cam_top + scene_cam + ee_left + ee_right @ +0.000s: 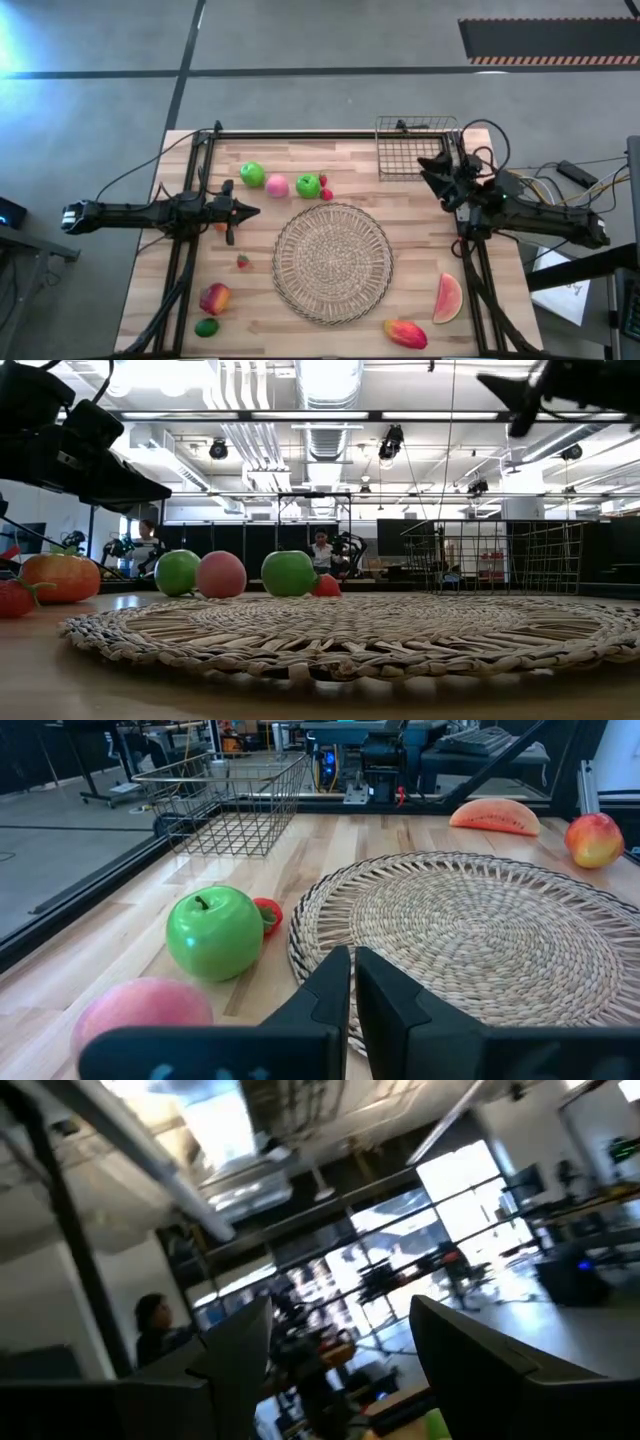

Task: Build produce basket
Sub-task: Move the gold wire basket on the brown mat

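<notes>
The wire mesh basket (418,150) stands on its bottom at the table's far right; it also shows in the left wrist view (225,805). Two green apples (252,174) (308,185), a pink peach (277,186) and two strawberries (326,193) lie beyond the round woven mat (332,262). A third strawberry (242,262), a red-yellow apple (214,298) and a lime (206,327) lie near left. The mango (405,333) and the watermelon slice (448,298) lie near right. My left gripper (254,211) is shut and empty, left of the mat. My right gripper (427,170) is open and empty, raised by the basket's near right corner.
An orange-red fruit (60,575) lies partly under my left arm. A dark metal frame (300,134) runs along the table's far edge and down both sides. People sit in the room beyond the table (320,548).
</notes>
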`<control>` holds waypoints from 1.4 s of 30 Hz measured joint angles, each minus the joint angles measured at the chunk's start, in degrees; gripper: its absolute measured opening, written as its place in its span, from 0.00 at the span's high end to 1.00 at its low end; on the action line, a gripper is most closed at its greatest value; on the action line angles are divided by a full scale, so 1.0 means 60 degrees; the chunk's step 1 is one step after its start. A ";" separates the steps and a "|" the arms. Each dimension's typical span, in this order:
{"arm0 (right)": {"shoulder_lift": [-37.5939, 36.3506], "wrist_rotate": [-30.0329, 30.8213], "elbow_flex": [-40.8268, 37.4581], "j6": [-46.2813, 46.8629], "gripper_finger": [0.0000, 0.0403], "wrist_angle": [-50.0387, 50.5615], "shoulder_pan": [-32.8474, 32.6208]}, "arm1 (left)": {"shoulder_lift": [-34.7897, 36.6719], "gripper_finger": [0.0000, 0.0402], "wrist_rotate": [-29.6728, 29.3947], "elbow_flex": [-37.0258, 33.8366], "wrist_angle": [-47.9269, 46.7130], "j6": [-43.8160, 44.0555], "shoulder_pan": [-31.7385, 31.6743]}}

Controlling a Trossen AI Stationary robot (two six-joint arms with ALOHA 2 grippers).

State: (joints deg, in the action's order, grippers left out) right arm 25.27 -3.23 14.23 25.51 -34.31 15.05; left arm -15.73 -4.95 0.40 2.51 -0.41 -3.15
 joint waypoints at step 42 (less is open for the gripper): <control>0.9888 0.3458 1.0328 -0.4059 0.36 1.7330 -0.0306 | -0.0007 0.99 0.0004 0.0000 0.0001 -0.0002 -0.0002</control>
State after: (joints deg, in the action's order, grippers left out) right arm 84.59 17.52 76.20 1.15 69.67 13.22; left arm -15.77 -4.93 0.40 2.52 -0.43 -3.16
